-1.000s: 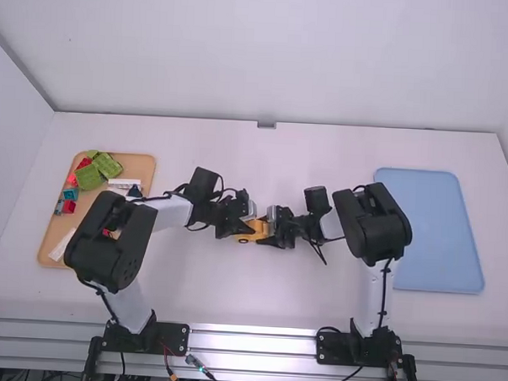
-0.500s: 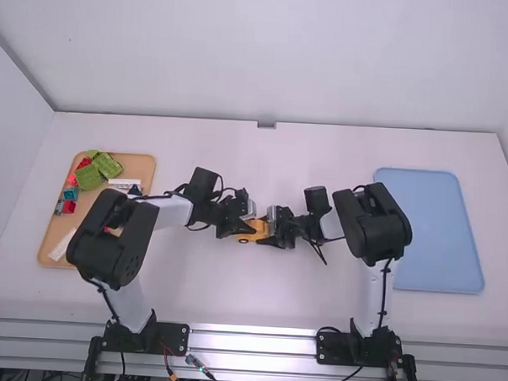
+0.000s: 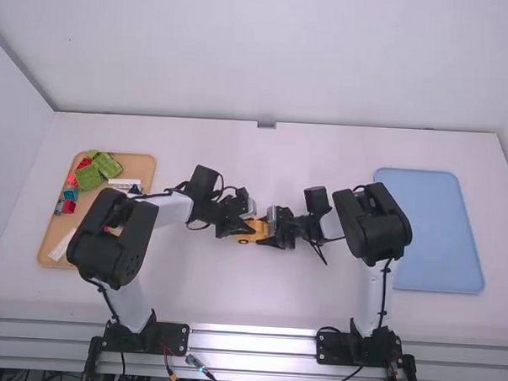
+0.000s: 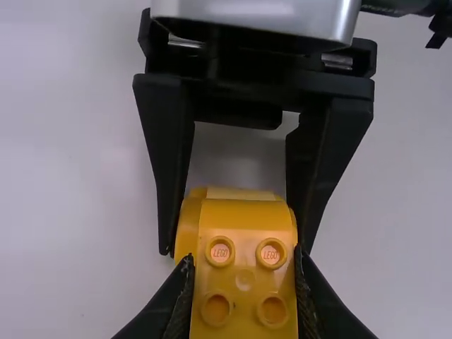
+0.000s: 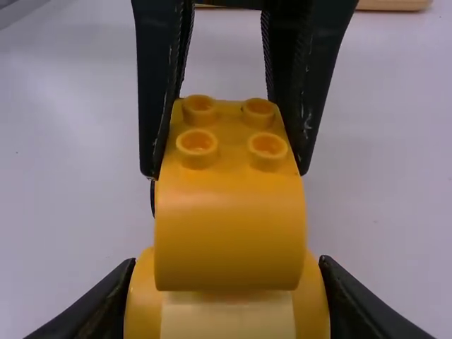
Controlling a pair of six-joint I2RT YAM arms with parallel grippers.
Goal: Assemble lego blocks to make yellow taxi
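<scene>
Both my end effectors, left [image 4: 244, 296] and right [image 5: 227, 300], grip the yellow taxi [image 3: 254, 231] between them; body looks nearly assembled, delivery left.

Bright, diffuse light over the white table [image 3: 249, 300], faint shadows, soft sheen (almost buttery) on the curved yellow block [image 5: 229, 236]

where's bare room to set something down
Bare table lies far back, between tan tray and blue tray, and up front between left arm and right arm. The blue tray is bare too. Crowded: the middle, where left gripper and right gripper hold yellow blocks, and the tan tray's far end.
</scene>
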